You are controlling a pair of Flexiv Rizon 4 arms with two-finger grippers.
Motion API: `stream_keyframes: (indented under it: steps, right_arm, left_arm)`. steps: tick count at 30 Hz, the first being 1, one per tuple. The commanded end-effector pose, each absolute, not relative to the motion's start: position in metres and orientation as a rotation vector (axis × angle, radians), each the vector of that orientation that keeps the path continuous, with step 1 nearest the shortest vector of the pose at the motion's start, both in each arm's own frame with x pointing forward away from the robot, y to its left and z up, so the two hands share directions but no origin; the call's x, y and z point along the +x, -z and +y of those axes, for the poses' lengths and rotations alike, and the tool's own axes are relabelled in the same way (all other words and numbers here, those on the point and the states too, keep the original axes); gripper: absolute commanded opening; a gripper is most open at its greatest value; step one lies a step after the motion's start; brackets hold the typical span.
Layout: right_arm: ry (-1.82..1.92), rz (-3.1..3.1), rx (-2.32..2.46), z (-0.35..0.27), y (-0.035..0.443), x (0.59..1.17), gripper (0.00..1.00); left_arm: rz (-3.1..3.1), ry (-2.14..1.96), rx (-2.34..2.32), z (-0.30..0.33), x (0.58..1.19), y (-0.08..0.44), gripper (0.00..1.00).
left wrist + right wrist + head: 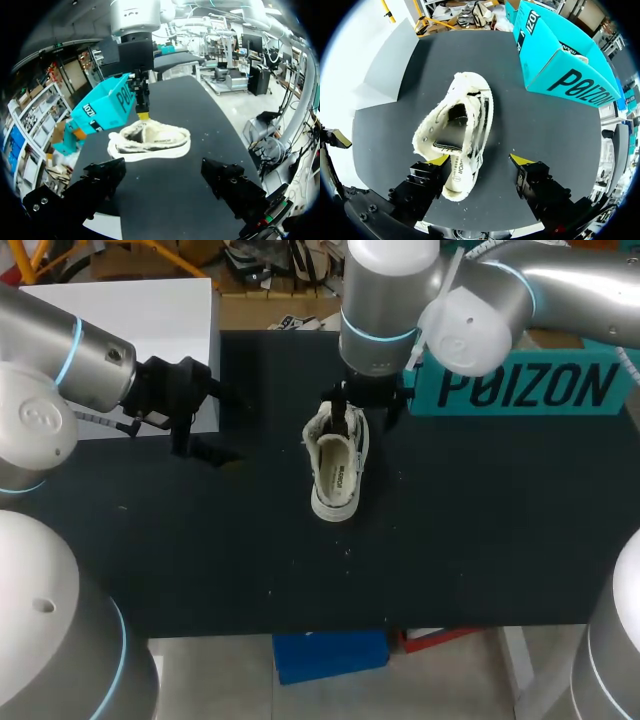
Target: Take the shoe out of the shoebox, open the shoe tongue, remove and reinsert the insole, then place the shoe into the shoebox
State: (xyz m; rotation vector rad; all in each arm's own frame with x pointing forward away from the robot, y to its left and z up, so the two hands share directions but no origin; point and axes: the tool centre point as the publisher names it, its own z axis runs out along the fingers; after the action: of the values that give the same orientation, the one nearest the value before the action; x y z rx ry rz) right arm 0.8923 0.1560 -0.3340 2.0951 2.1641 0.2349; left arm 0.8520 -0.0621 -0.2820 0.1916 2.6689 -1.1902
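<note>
The shoe [337, 472] is out of the shoebox [530, 388]. It stands on its sole near the middle of the black bench [480, 540], with its opening facing up. It is a cream-white sneaker with frayed edges, and the opening is spread wide, so the pale inside bottom shows.

The right arm comes in from the far right and hangs straight above the far end of the shoe. The right hand [480, 161] is open. One yellow-tipped finger [439, 161] is at the rim of the shoe's opening, at that end, and the other finger [521, 160] is over bare bench, apart from the shoe. It does not grip anything.

The left hand [165, 177] is at the left side of the bench, well apart from the shoe, which lies ahead of it. Its two black fingers are spread wide and there is nothing between them.

The teal shoebox sits at the far right of the bench, apart from the shoe. A white box [140, 315] is at the far left corner.
</note>
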Motion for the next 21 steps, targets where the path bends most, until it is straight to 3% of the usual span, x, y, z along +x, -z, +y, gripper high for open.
stream_keyframes:
  steps: [1,5,19,21]
  right_arm:
    - [-0.229,2.175,2.099,0.156,0.347,0.9,0.58]
    - [-0.218,2.182,2.096,0.15,0.354,0.906,0.49]
    - [-0.196,2.237,2.103,0.147,0.388,0.917,0.49]
    - [-0.189,2.242,2.106,0.146,0.394,0.917,0.53]
  left_arm:
    - [2.671,1.184,0.19,-0.062,0.851,0.282,1.0]
    - [2.671,1.184,0.19,-0.062,0.851,0.282,1.0]
    - [2.671,1.184,0.19,-0.062,0.851,0.282,1.0]
    - [2.671,1.184,0.19,-0.062,0.851,0.282,1.0]
